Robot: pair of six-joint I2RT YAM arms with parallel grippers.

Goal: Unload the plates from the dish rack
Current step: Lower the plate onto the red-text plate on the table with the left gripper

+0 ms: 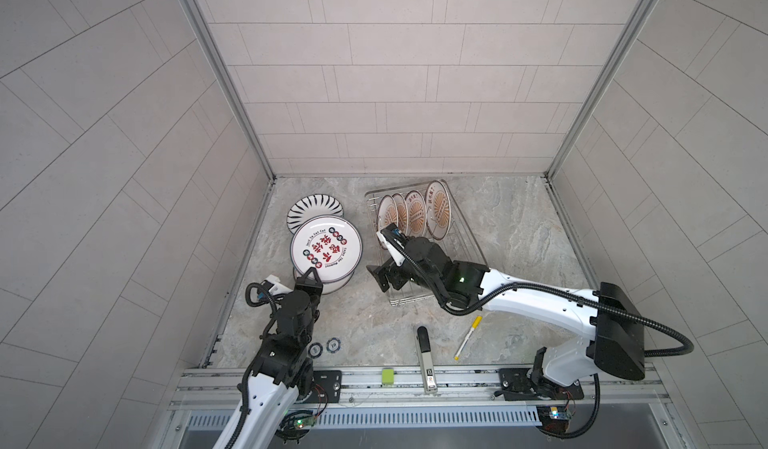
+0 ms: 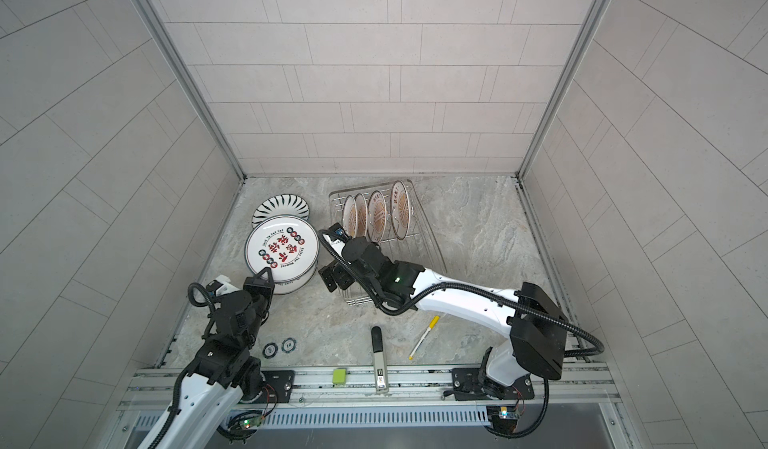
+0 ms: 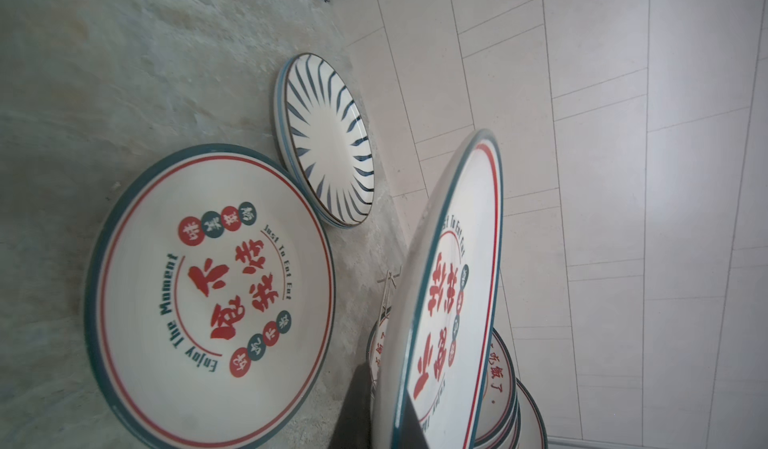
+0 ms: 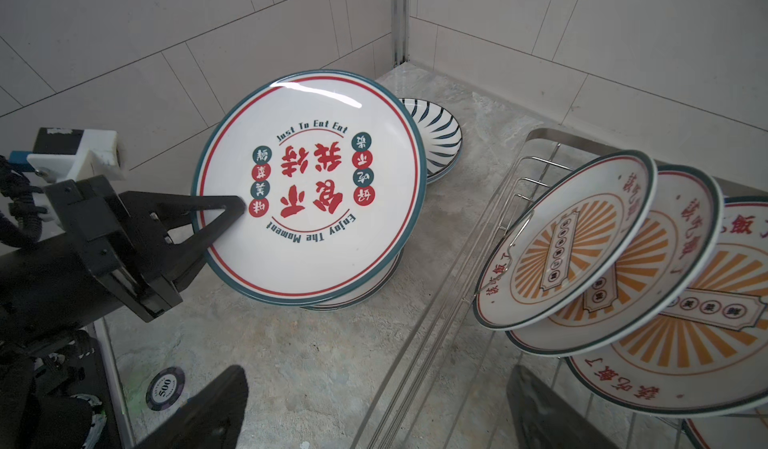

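right gripper wide open at the rack, four plates to go

the dish rack (image 1: 468, 226) fills mid-frame in both top views, its long axis running top to bottom with a slight lean right. the racked plates (image 1: 415, 214) stand on edge across its upper end, four in a left-to-right row, leaning, with their faces turned to the lower left. they are white with a dark rim line, an orange sunburst and red characters.

left of the rack, the held plate (image 1: 326, 247) hangs tilted over a flat plate (image 3: 208, 297) on the table. it has a teal and red rim and big red characters. the left gripper (image 4: 226, 214) is clamped tight on its lower edge, so that arm is busy.

the right gripper (image 1: 386, 277) hovers over the rack's lower-left part, jaws spread to the full and holding nothing. the nearest plate (image 4: 565, 239) lies just up-frame and a touch right of it, face on. i reckon the right arm is the nearer one and gets the next pick.
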